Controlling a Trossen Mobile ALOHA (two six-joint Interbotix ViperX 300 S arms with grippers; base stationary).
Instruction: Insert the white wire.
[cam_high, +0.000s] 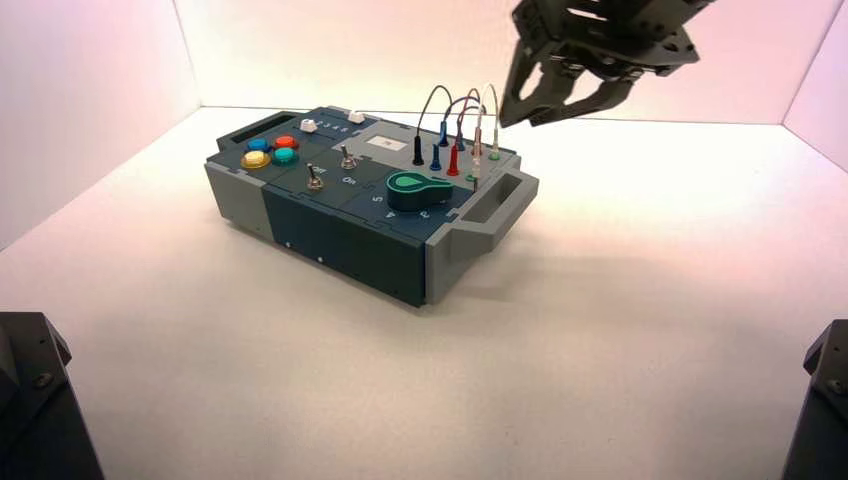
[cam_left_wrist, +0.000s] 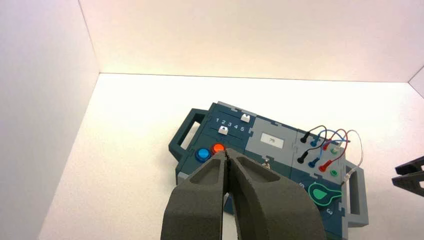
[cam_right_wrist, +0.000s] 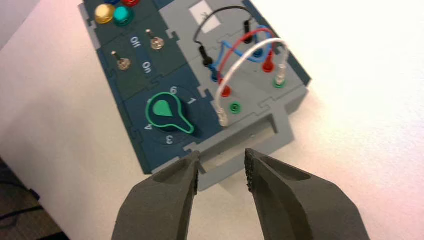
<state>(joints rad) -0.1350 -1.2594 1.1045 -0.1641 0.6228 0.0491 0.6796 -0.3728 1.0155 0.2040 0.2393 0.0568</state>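
On pale desk (cam_high: 600, 380), with white wire (cam_right_wrist: 255, 57) plugged at far green socket (cam_right_wrist: 279, 83) but loose beside near green socket (cam_right_wrist: 235, 107), right gripper (cam_right_wrist: 221, 153) open, empty, near grey handle (cam_right_wrist: 283, 130), left gripper (cam_left_wrist: 226, 152) parked closed before box (cam_high: 340, 240): liable to miss or buckle if gripped askew.

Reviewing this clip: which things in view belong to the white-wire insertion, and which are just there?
Part of the job:
- white wire, one end in a green socket
- open green socket
- right hand, above the box's near handle

Just there:
- black wire
- green-topped knob
- yellow button
- left hand, parked
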